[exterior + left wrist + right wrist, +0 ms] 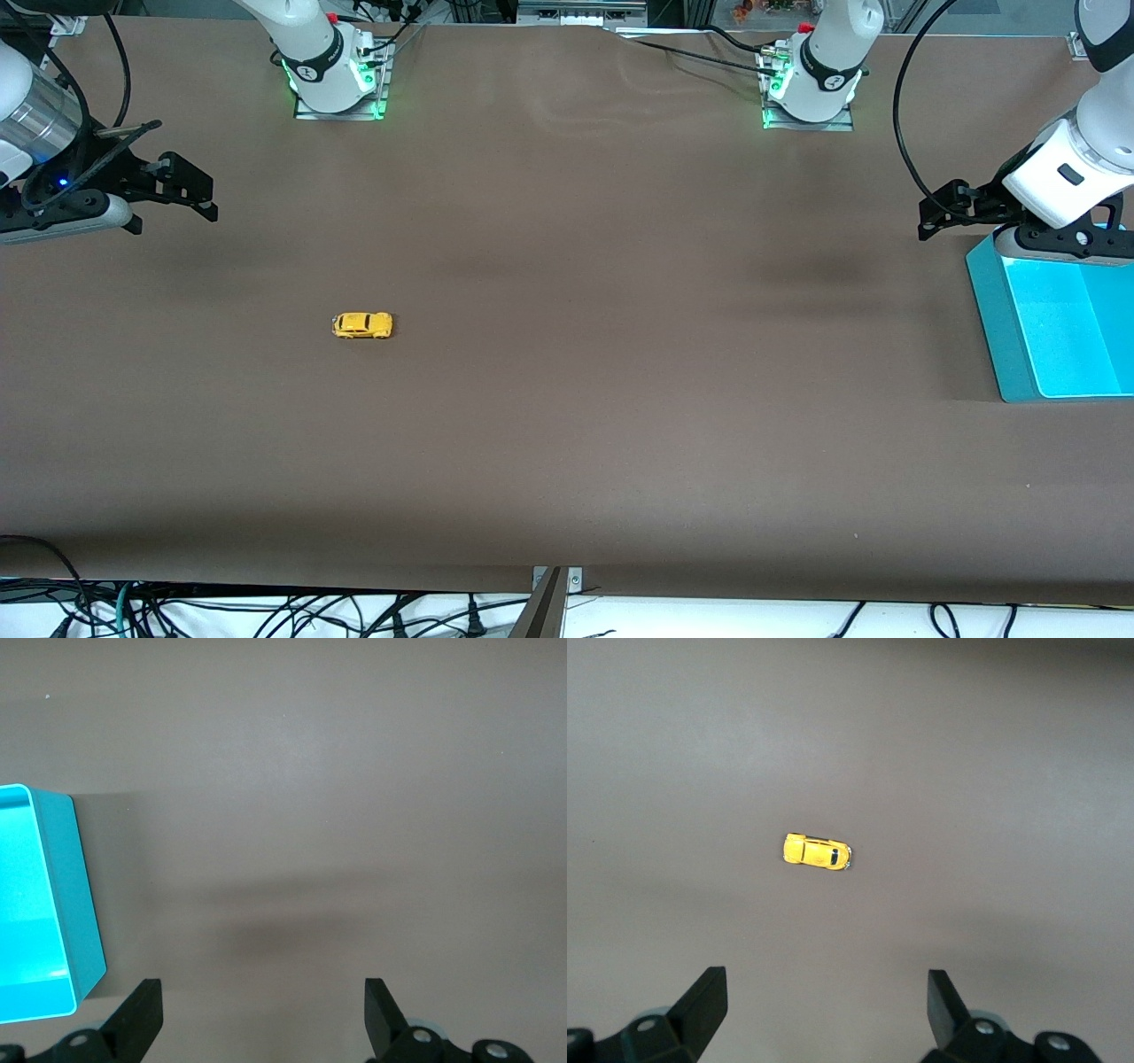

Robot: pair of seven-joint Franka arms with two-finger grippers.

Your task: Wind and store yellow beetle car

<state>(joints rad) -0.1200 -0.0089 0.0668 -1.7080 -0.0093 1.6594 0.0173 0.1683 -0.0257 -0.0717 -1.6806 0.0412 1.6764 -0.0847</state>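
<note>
yellow beetle car on table, left pincer & right pincer spread, empty

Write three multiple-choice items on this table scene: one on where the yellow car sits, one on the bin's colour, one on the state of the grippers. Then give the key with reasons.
1. Where is the yellow beetle car?
A. in the bin
B. on the bare table, toward the right arm's end
C. in the left gripper

2. What colour is the bin?
A. red
B. turquoise
C. white

3. How are the grippers?
A. both open and empty
B. both shut on the car
C. right open, left shut

Key: 1 B, the car stands alone on the brown table, away from the bin. 2 B, its walls are bright turquoise. 3 A, the right gripper and the left gripper show fingers spread with nothing between them.
</note>
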